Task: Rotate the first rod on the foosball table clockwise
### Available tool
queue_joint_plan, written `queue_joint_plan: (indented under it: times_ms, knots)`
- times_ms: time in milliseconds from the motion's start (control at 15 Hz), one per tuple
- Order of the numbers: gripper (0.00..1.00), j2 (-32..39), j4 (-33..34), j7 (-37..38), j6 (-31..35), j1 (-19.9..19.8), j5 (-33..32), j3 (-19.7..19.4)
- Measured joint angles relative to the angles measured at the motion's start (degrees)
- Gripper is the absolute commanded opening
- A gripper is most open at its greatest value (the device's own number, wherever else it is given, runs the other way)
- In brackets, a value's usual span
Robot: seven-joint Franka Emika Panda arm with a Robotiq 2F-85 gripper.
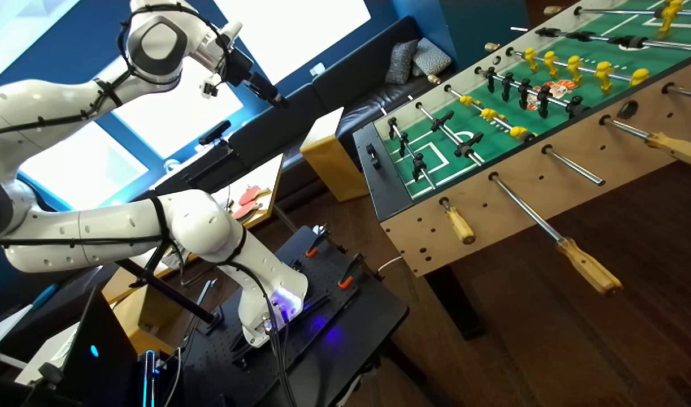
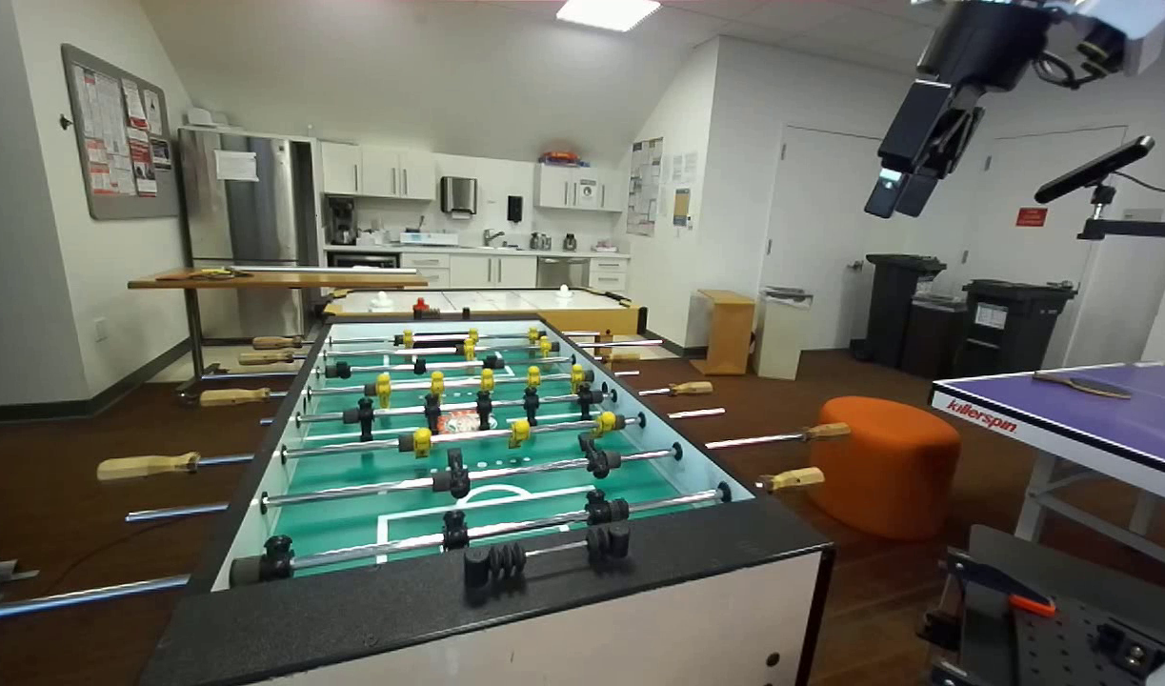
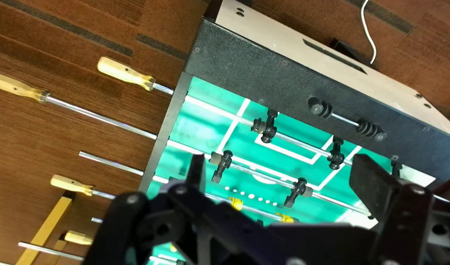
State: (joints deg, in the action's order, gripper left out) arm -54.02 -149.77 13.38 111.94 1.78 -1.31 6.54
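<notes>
The foosball table shows in both exterior views, with its brown wooden side (image 1: 413,243) and black end rim (image 2: 401,610). The end rim (image 3: 247,70) crosses the wrist view. The first rod (image 2: 391,551), nearest this end, carries black figures; in the wrist view this rod (image 3: 298,141) has them lying with feet towards the end rim. Its short tan handle (image 1: 459,225) sticks out from the side, and the handle (image 3: 123,71) shows at upper left in the wrist view. My gripper (image 3: 278,163) is open and empty, raised above table height, touching nothing. The gripper (image 2: 896,200) also shows in both exterior views (image 1: 274,99).
The second rod's long handle (image 1: 588,265) sticks out beside the first. Several other rods protrude, some without handles. A score counter (image 3: 346,119) sits on the end rim. An orange stool (image 2: 887,467), a purple ping-pong table (image 2: 1115,400) and a camera on a stand (image 2: 1096,171) stand nearby.
</notes>
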Motion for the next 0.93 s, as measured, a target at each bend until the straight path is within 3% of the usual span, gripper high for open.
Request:
queue_joint_plan:
  times_ms: [400,667,933]
  knots:
    - [1.00,3.0,0.0,0.7,7.3,-8.4,0.2,-8.2]
    - [1.00,10.6,0.0,0.6,12.8,-11.6,3.3,-15.7]
    - [1.00,20.0,0.0,0.6,17.4,-13.5,7.7,-20.4]
